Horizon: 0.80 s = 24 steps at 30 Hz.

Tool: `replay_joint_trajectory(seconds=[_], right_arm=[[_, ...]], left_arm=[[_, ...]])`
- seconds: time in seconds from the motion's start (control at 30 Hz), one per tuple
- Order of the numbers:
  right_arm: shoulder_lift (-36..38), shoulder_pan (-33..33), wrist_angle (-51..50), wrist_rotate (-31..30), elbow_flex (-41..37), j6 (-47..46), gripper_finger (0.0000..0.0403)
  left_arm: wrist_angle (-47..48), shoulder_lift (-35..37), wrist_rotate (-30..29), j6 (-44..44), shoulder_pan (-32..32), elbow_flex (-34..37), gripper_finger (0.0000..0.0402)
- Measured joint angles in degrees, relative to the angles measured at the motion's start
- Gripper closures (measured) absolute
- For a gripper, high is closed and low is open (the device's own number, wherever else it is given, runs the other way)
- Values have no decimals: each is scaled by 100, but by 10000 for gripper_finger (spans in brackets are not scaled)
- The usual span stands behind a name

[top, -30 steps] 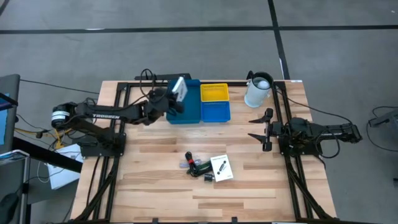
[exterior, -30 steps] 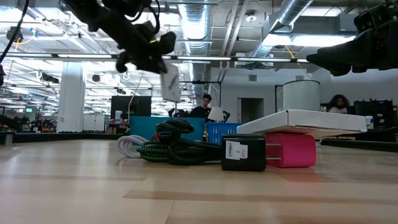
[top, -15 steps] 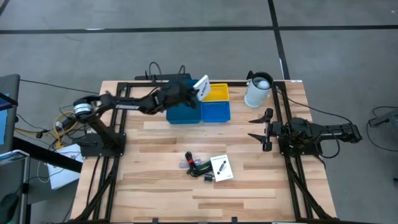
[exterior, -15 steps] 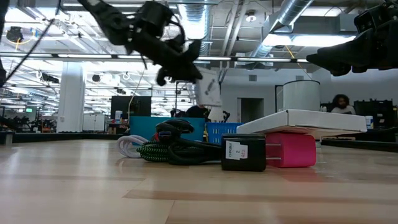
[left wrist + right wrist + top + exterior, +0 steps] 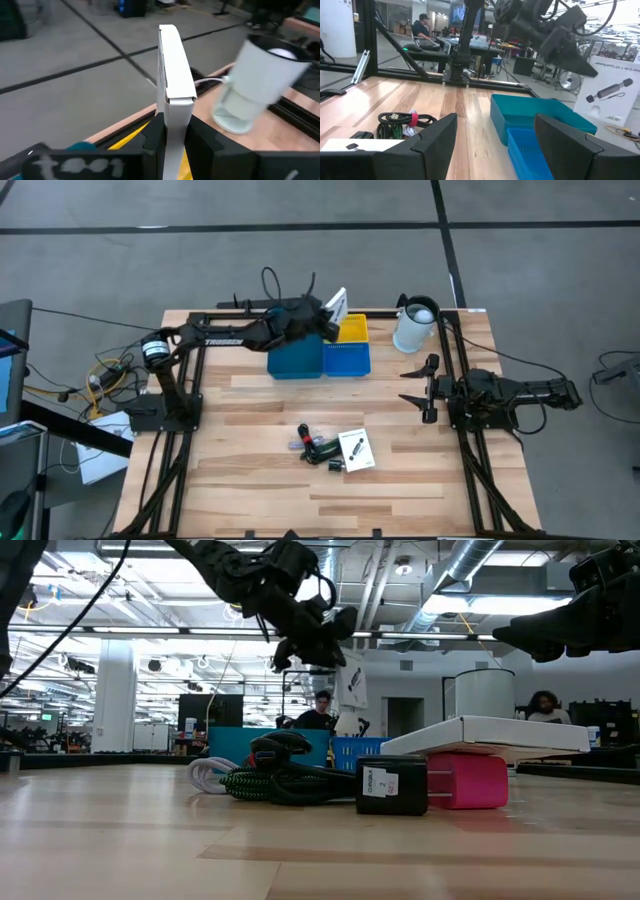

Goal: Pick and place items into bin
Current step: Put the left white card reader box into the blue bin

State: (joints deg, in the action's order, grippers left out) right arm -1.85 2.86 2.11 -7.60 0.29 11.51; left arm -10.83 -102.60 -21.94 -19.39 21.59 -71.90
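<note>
One white square card box [image 5: 335, 307] is pinched edge-on in your left gripper [image 5: 325, 321], whose fingers are clamped on its lower end; the box stands on edge with its long axis running away from the gripper, tilted up and out over the far rim of the yellow mesh tray [image 5: 346, 330]. You can see it hanging in the air above the far part of the yellow tray, next to the blue bin [image 5: 295, 359] and the blue basket [image 5: 348, 360] that sit side by side at the table's far edge, with the white jug [image 5: 414, 324] near on the right. Your right gripper [image 5: 424, 385] waits at the right side of the wooden table [image 5: 250, 480], fingers spread apart and holding nothing. Mid-table, the second white square card [image 5: 356, 450] rests propped on a pink charger block, beside the bundle of coiled cables [image 5: 313, 448] and the small black adapter [image 5: 392, 785].
</note>
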Motion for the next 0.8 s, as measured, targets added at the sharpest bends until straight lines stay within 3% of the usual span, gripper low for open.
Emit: replay_joint_trajectory(seconds=[0.23,0.8], right_arm=[[0,0,0,0,-1,0,143],[-2,1,0,2,0,2,143]], left_arm=[[261,-150,-411,-385,-132,-7,356],[-23,-261,-435,-125,-147,-7,356]])
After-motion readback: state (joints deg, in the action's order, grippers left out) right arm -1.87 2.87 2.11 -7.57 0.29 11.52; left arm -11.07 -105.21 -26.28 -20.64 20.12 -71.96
